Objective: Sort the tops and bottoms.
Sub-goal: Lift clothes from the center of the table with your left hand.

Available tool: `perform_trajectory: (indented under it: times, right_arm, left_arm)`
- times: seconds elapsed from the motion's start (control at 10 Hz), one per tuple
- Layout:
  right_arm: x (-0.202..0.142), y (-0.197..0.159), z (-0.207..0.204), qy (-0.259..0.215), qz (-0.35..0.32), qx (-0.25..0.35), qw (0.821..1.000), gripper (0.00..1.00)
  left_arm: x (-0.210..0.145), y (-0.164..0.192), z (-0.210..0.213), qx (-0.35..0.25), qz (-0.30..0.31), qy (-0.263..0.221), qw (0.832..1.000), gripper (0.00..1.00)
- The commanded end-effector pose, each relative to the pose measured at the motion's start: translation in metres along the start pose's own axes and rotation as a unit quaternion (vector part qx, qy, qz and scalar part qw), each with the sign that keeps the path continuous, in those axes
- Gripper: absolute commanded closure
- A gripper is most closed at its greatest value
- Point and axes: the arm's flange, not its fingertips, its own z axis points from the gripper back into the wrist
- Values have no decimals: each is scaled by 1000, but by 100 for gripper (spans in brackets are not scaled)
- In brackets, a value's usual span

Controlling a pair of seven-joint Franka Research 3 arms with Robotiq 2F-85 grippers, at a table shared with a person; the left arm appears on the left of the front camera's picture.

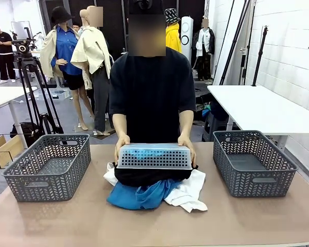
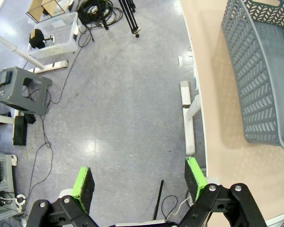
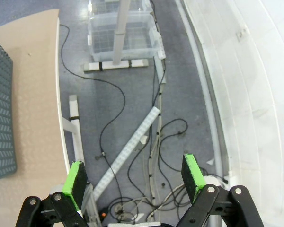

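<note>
Your left tool (image 2: 139, 180) and right tool (image 3: 134, 175) gape empty off the tan surface's (image 1: 154, 226) ends, with the bright blue cloth tops (image 1: 136, 197), white cloth tops (image 1: 189, 192) and black cloth bottoms (image 1: 140, 177) heaped mid-surface, about equally near both.

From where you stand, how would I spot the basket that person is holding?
On the tan table, look midway between the two dark grey mesh baskets, at the far edge. There both the person's hands hold a basket atop a heap of clothes; it alone is pale and see-through.

The left hand (image 2: 138, 176) and right hand (image 3: 133, 171) point downward, both spread wide.
</note>
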Motion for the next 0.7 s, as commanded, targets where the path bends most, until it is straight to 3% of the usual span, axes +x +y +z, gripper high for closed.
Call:
perform_trajectory:
  times: [0.0, 0.6]
  right_arm:
    - [0, -2, -3, 2, -2, 1, 1000, 0]
    - [0, -2, -3, 2, -2, 1, 1000, 0]
  left_arm:
    - [-2, 2, -1, 3, -2, 4, 1000, 0]
    - [-2, 2, -1, 3, -2, 4, 1000, 0]
